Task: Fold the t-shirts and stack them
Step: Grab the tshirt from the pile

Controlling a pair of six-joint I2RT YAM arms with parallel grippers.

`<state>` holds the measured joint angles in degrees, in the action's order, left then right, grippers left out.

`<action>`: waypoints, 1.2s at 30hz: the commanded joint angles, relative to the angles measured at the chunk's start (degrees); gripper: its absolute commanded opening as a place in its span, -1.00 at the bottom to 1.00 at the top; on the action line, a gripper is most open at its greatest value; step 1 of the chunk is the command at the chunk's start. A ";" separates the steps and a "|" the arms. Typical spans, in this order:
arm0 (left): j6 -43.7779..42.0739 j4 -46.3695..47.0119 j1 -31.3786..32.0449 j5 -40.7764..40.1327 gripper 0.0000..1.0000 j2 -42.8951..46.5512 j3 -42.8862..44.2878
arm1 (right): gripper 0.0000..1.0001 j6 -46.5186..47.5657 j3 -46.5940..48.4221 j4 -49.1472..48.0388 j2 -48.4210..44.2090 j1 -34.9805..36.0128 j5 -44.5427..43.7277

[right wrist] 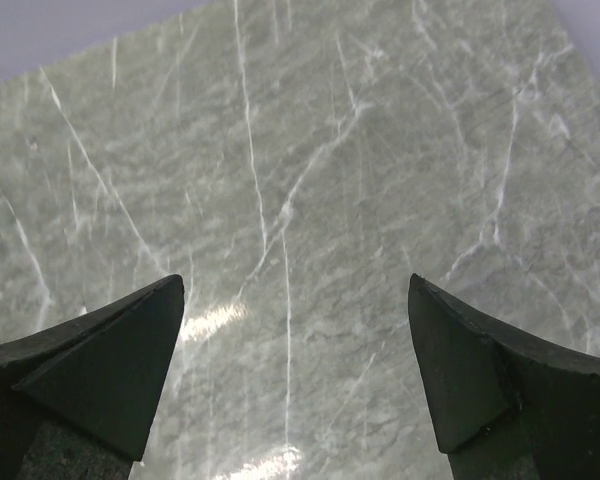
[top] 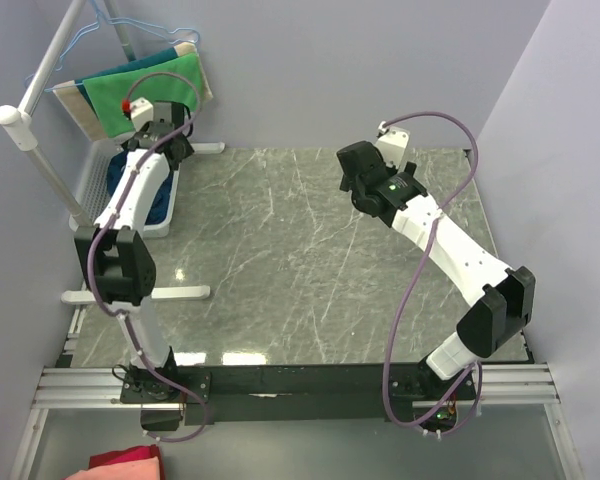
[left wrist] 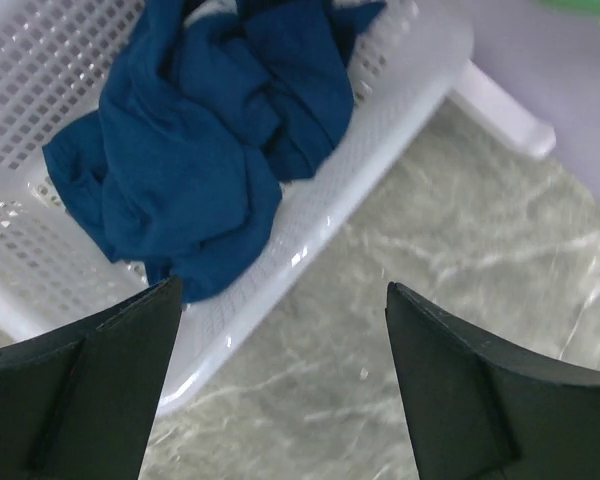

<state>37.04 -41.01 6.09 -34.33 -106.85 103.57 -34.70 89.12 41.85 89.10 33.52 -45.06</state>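
Note:
A crumpled navy blue t-shirt (left wrist: 205,150) lies in a white perforated basket (left wrist: 380,120); its print does not show. In the top view the basket (top: 168,215) sits at the table's far left, with blue cloth (top: 163,196) showing beside the left arm. My left gripper (left wrist: 283,300) is open and empty, above the basket's right rim and the table beside it. It shows in the top view (top: 177,140) over the basket's far end. My right gripper (right wrist: 295,290) is open and empty above bare marble, at the table's far middle (top: 352,180).
A green cloth (top: 145,88) hangs on a rack at the far left, behind the basket. A white pole (top: 45,165) stands left of the basket. A red-pink cloth (top: 125,465) lies below the arm bases. The marble table (top: 300,260) spreads between the arms.

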 commanded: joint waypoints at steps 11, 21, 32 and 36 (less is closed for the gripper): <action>9.37 -8.73 -10.48 5.85 0.61 -16.71 15.78 | 0.96 -0.11 2.55 -0.89 4.85 0.23 4.63; 10.95 -10.49 -11.45 6.64 0.56 -24.90 20.01 | 0.96 -0.46 4.13 0.87 9.16 0.14 4.45; 12.97 -11.28 -12.41 5.85 -0.36 -27.36 17.54 | 0.96 0.42 7.12 1.75 11.89 -0.21 3.40; 13.24 -12.51 -12.33 5.67 -0.99 -26.31 18.51 | 0.96 0.25 7.03 1.75 11.89 -0.47 3.57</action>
<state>49.28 -52.21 -6.20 -28.27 -133.91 120.66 -34.46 93.82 43.11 100.86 33.47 -40.07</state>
